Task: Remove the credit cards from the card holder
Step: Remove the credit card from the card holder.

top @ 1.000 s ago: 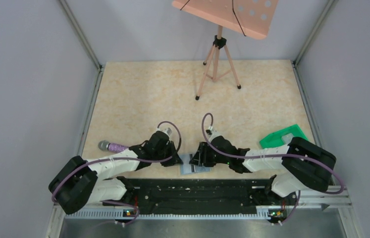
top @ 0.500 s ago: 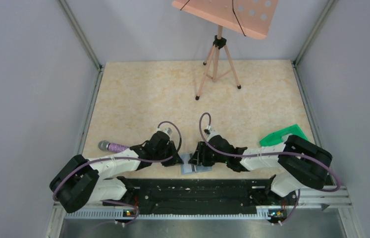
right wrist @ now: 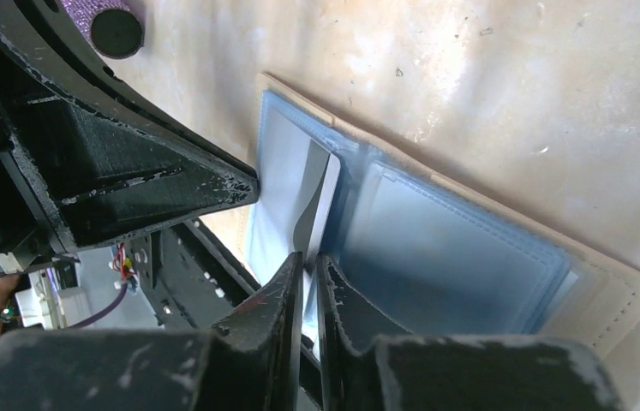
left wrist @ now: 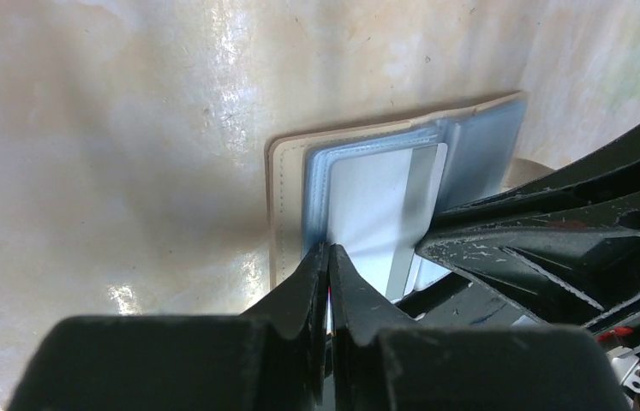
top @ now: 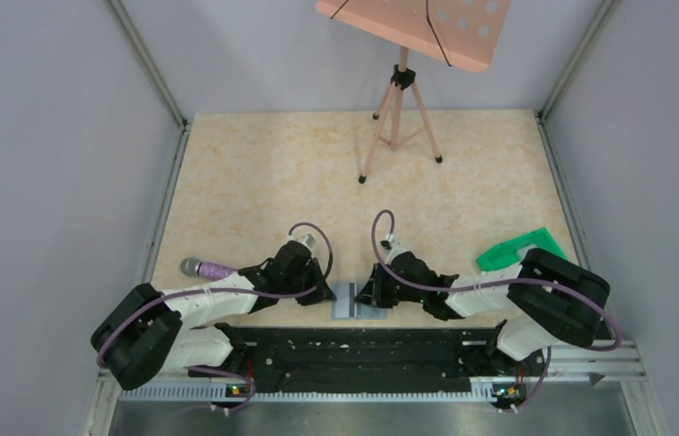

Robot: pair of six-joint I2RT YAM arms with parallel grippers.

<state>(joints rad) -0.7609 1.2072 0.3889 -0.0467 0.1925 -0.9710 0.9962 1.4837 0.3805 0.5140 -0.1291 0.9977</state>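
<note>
The card holder [top: 346, 310] lies open at the table's near edge between both grippers, beige outside [left wrist: 286, 205], light-blue panels inside [right wrist: 453, 248]. A pale silver credit card [left wrist: 372, 201] sticks partly out of the left panel's pocket, its edge lifted [right wrist: 320, 201]. My left gripper [top: 330, 295] is shut, its tips [left wrist: 329, 250] pressing on the holder's left panel. My right gripper [top: 364, 295] is shut on the card's near edge [right wrist: 310, 259]. I cannot tell whether there are other cards in the pockets.
A purple microphone [top: 206, 269] lies behind the left arm. A green tray [top: 519, 248] sits at the right by the right arm. A tripod music stand [top: 399, 109] stands at the back. The black arm rail [top: 363, 350] borders the near edge.
My right gripper has shifted slightly to the right, and the card holder has turned a little squarer to the table edge. The left gripper has stayed in place.
</note>
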